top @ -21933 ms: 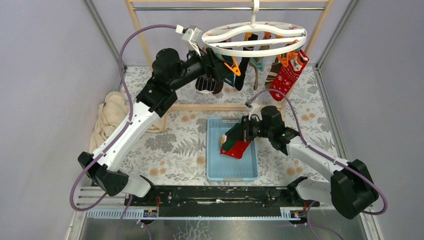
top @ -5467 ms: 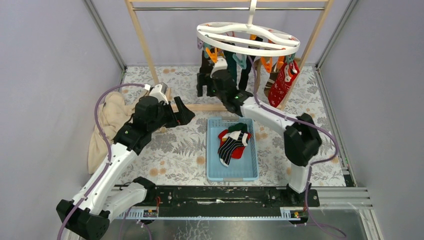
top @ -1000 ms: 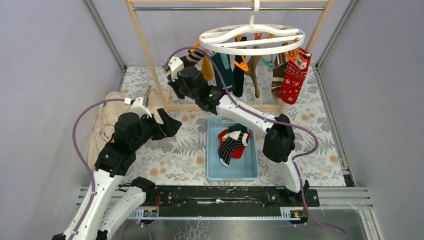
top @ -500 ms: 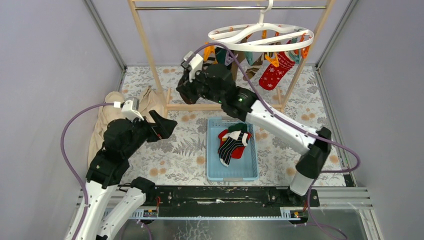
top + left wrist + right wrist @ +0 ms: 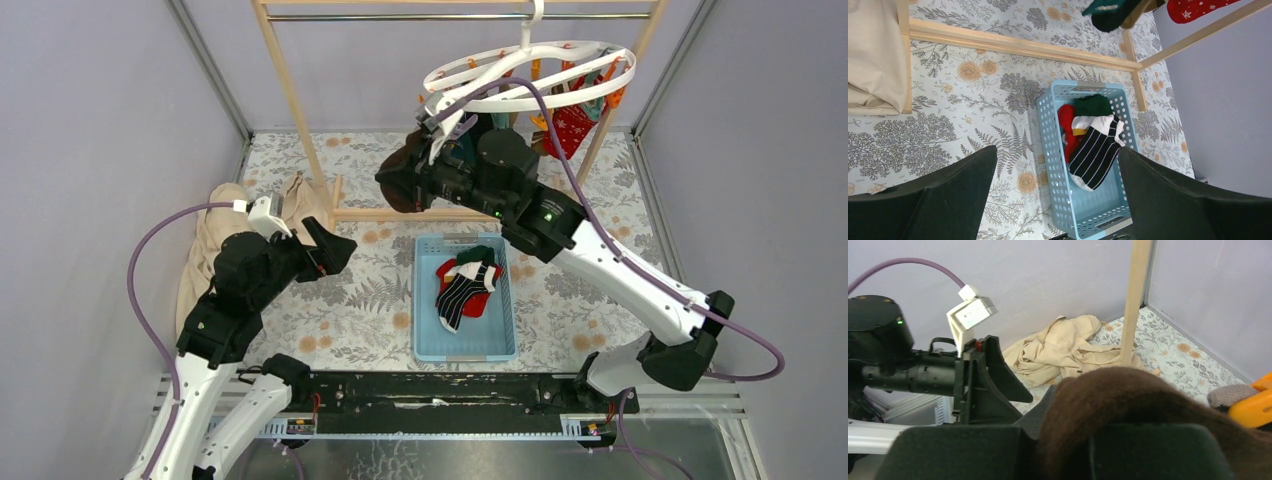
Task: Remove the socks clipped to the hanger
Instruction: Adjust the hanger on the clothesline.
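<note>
The white ring hanger (image 5: 530, 72) hangs tilted from the rack bar, its left side dipping. Red patterned (image 5: 572, 122) and dark socks (image 5: 470, 140) hang from its clips. My right gripper (image 5: 405, 190) (image 5: 1058, 450) is below the ring's left edge, shut on a brown sock (image 5: 392, 170) (image 5: 1133, 400). The sock stretches toward an orange clip (image 5: 1255, 399); I cannot tell whether the clip holds it. My left gripper (image 5: 335, 250) (image 5: 1057, 155) hovers open and empty left of the basket. A red, a green and a striped sock (image 5: 1095, 145) lie in the basket.
The blue perforated basket (image 5: 428, 330) (image 5: 1058, 195) sits on the floral mat in front of the wooden rack (image 5: 290, 95) and its base rail (image 5: 1013, 45). A beige cloth (image 5: 205, 250) (image 5: 1068, 347) is heaped at the left by the rack post (image 5: 1137, 300).
My right arm has just swung to the right with the brown sock, away from the left rack post. The hanger has tilted and its socks have swung up to the right. The left arm barely moved in this last moment.
</note>
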Controlling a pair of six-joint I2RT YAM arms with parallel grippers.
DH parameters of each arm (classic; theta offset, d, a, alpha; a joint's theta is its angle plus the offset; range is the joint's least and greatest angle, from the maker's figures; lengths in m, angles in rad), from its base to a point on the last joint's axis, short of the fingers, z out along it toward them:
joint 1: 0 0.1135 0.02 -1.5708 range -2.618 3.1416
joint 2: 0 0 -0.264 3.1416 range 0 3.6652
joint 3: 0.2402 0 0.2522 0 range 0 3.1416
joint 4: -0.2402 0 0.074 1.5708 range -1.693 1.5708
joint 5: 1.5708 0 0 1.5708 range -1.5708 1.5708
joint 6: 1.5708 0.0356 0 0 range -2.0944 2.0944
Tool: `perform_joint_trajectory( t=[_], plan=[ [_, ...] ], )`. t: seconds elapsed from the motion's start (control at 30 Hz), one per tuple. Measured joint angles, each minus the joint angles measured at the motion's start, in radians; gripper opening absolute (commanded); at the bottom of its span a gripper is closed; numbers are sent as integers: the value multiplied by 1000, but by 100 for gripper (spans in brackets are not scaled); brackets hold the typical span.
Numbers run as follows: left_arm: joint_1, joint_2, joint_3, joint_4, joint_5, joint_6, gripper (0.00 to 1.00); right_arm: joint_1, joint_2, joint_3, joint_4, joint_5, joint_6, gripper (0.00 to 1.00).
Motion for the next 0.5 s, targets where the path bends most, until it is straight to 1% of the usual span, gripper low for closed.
perform_joint_trajectory(
  t=[0.2, 0.37, 0.5],
  plan=[
    [0, 2, 0, 0, 0, -6, 99, 0, -89, -50, -1, -26, 27, 0],
    [0, 12, 0, 1, 0, -10, 99, 0, -219, -129, 3, -21, 46, 0],
    [0, 24, 0, 2, 0, -12, 99, 0, -326, -184, 7, 21, 51, 0]
  ],
)
